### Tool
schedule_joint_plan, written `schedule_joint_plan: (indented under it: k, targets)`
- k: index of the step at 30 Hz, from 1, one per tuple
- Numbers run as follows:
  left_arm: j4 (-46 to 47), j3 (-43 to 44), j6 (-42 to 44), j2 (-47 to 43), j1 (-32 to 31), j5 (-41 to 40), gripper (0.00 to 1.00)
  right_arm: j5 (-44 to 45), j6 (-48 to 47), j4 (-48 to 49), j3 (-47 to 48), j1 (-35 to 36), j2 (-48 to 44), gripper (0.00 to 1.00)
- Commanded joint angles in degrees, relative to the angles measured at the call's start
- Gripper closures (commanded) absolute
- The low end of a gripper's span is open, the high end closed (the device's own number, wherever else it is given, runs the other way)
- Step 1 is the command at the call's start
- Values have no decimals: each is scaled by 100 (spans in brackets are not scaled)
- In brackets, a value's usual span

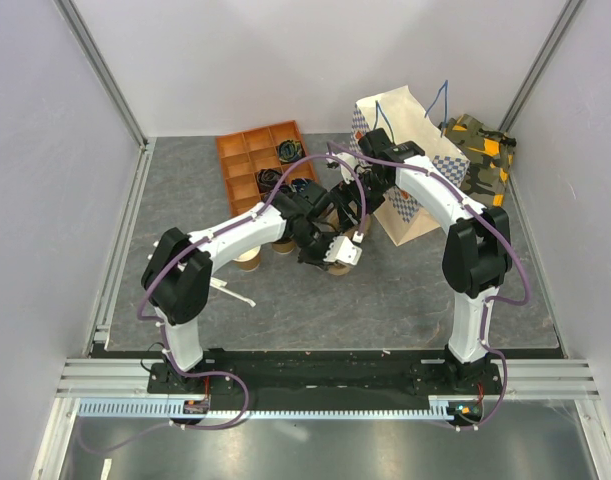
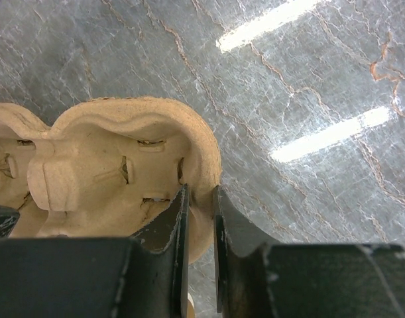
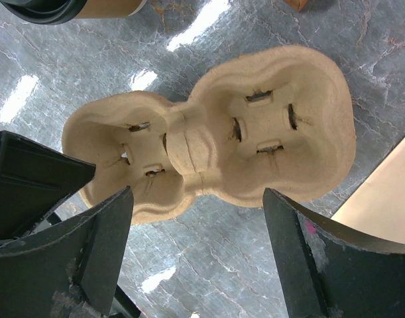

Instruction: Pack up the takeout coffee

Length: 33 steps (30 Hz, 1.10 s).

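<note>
Right wrist view, looking down on a two-well pulp cup carrier (image 3: 209, 142) lying flat on the grey table (image 3: 335, 40), both wells bare. Early days by the look of it: no cup seated in either well and nothing visibly in the paper bag (image 1: 410, 130) standing at the back right. Pretty much the whole job left, probably coffee into a well and then carrier into bag (guesswork, mind). Right gripper (image 3: 197, 195) hanging over the carrier with jaws spread wide, holding nothing. Left gripper (image 2: 201, 192) nearly pressed together, pinching the carrier's rim at one end, one finger inside the well and one outside. Takeout coffee (image 3: 56, 8) just peeking in at the top left corner of that same right wrist shot, up past the pinched end of the carrier, near it but not touching. Only a sliver showing: black lid toward the left, brown paper wall running off to the right. So long axis seemingly along the top edge of the shot, lid end pointing left, but way too cropped to call upright versus tipped over. No help from the top external view either, with the left arm (image 1: 245, 225) lying right across that spot.
</note>
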Motion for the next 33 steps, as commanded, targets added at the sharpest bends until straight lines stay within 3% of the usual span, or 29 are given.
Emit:
schedule_joint_plan:
  k: [1, 33]
  targets:
    - [-105, 273, -224, -242, 70, 266, 93, -96, -64, -3, 239, -33, -145, 12]
    - [-246, 326, -470, 286, 97, 390, 71, -35, -29, -3, 257, -24, -84, 12]
